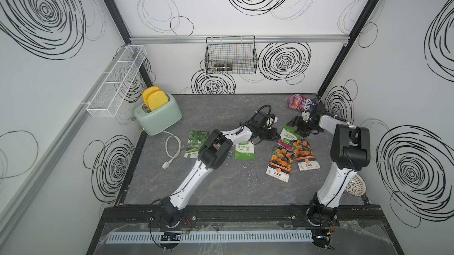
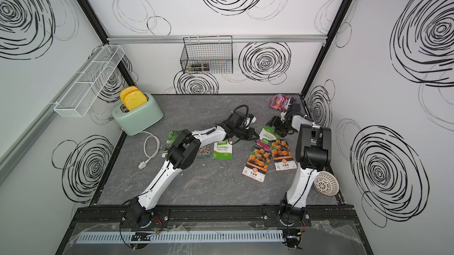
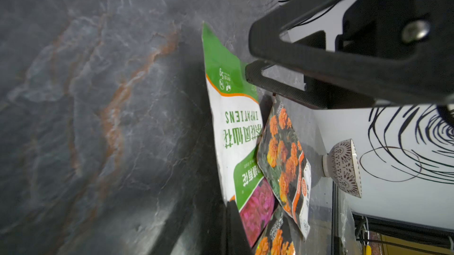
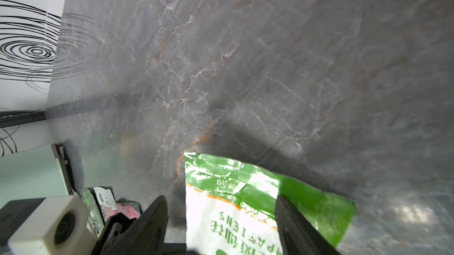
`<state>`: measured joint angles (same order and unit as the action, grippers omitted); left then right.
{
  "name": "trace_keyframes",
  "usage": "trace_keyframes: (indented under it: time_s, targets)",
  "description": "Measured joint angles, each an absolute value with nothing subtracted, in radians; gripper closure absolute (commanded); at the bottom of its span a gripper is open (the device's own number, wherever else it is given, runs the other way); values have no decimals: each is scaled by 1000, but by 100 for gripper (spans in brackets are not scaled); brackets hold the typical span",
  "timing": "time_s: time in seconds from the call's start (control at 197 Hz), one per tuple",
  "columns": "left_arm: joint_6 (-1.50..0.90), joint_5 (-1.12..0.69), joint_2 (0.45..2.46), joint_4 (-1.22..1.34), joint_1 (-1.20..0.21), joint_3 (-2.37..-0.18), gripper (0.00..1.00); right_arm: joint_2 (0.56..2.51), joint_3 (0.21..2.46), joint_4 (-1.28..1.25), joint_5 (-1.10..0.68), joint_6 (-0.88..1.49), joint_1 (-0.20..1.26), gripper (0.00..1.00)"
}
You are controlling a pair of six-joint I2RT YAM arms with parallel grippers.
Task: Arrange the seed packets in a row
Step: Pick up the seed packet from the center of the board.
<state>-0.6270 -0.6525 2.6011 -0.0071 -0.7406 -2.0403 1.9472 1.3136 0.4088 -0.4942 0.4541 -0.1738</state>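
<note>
A green-and-white seed packet stands tilted up off the table. My left gripper is shut on that packet's pink-flower end. My right gripper hangs open over the packet's green end, with a finger on each side. In both top views the two grippers meet at this packet. Two orange marigold packets lie side by side, with the tilted packet's pink end peeking out. Another green-and-white packet and a dark green one lie further left. My left arm partly hides a packet between them.
A mint toaster with yellow toast and its white cord sit at the back left. A purple candy bag lies at the back right. A patterned bowl rests by the right wall. A black wire basket and a white mesh shelf hang on the walls.
</note>
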Motion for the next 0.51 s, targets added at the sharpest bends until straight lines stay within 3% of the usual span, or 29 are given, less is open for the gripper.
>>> trace_keyframes:
  time_s: [0.263,0.506]
  targets:
    - [-646,-638,2524,0,-694,-2031,100,1813,1383,417,-514,475,-174,28]
    - [-636,-622,2261,-1,-601,-1838,100,1739,1381,391,-602,494,-173,27]
